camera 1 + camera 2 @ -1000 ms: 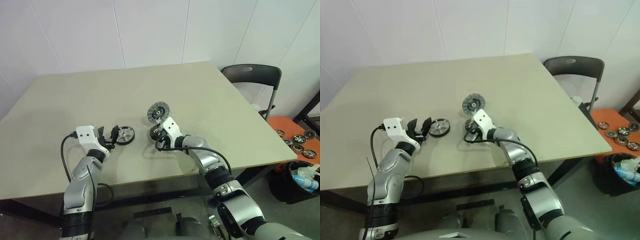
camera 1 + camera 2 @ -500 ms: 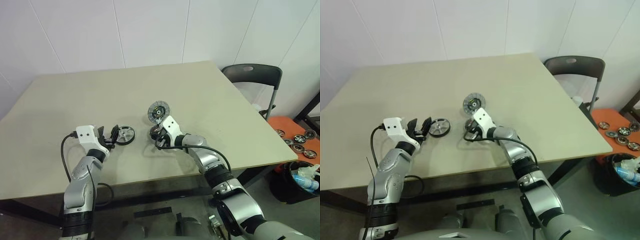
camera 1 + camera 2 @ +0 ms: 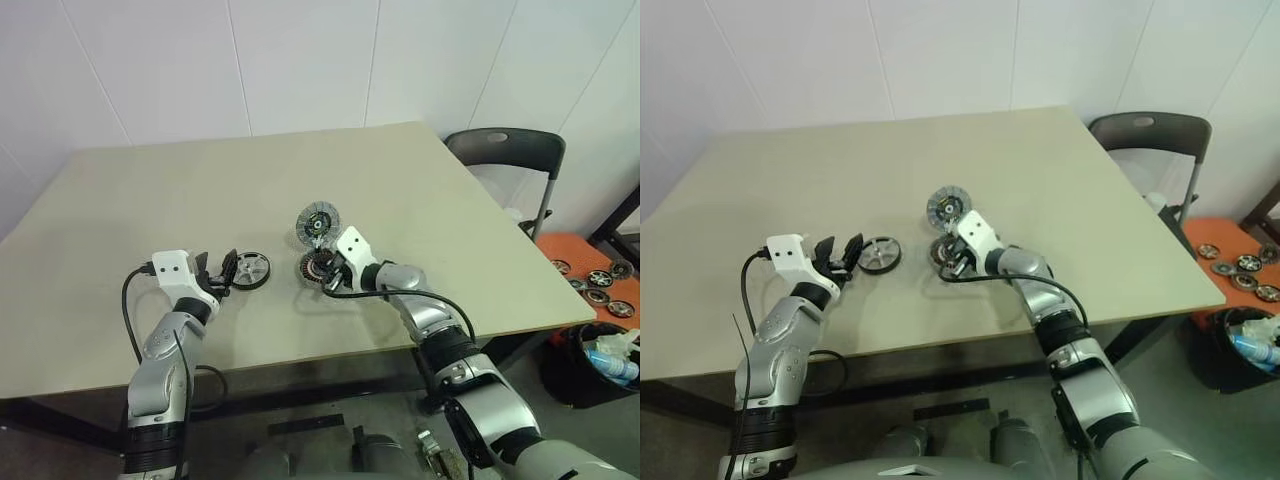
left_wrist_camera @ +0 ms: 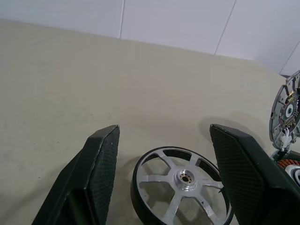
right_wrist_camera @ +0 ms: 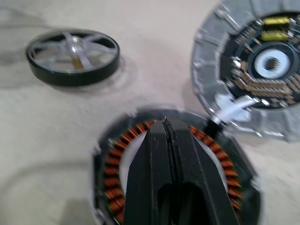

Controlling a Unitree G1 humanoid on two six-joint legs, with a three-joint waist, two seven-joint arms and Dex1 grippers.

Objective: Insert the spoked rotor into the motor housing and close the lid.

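While the right gripper [image 5: 165, 123], fingers together, hovers over the housing [image 3: 319, 268], it could knock the upright lid [image 3: 317, 222] shut before the rotor [image 3: 250, 270], lying on the table [image 3: 420, 200] just right of the left gripper's [image 4: 161, 140] spread fingers, goes in; the housing holds only windings.

A: Where's the spoked rotor [image 4: 182, 187]?
B: Flat on the surface, silver spokes inside a dark rim, well apart from the housing.
A: And the motor housing [image 5: 117, 183]?
B: Upright and open, its ring of coppery windings showing.
A: The lid [image 5: 255, 75]?
B: Swung up on edge at the housing's far side, ribbed inner face showing.
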